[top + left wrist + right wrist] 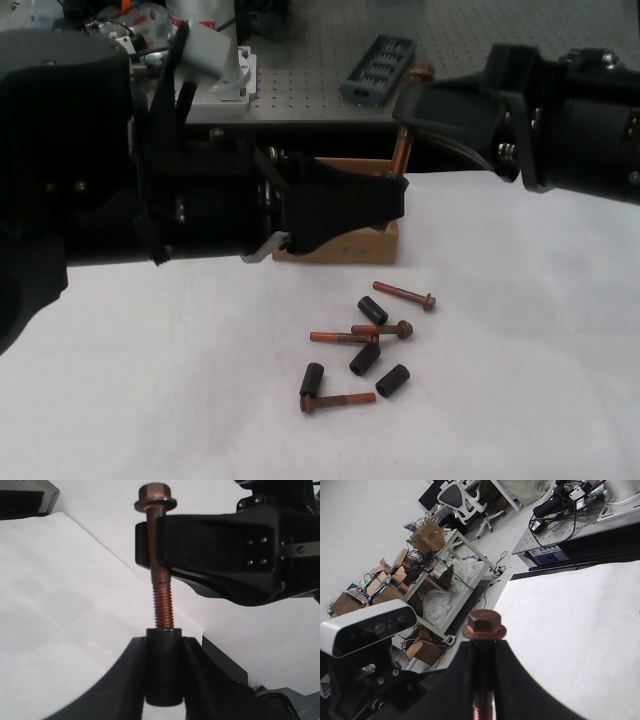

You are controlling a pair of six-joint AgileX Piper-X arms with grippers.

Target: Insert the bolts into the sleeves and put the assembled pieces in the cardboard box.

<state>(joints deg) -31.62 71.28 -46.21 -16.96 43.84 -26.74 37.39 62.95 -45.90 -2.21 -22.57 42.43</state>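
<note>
My left end effector (pixel 164 650) pinches a black sleeve (pixel 163 670) upright. My right end effector (pixel 482 652) pinches a copper bolt (pixel 483 626) head-up, with the threaded tip at the sleeve's top opening; can't tell how deep it sits. Both are held up off the counter (pixel 520 380), right by the cardboard box (pixel 345 248). Box contents are hidden behind my left arm. In front of the box, four loose bolts (pixel 405 294) and four loose sleeves (pixel 393 380) lie mixed, close together.

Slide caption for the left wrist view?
Right claw holds a coppery flanged bolt, tip at the black cylindrical sleeve in left claw.
</note>
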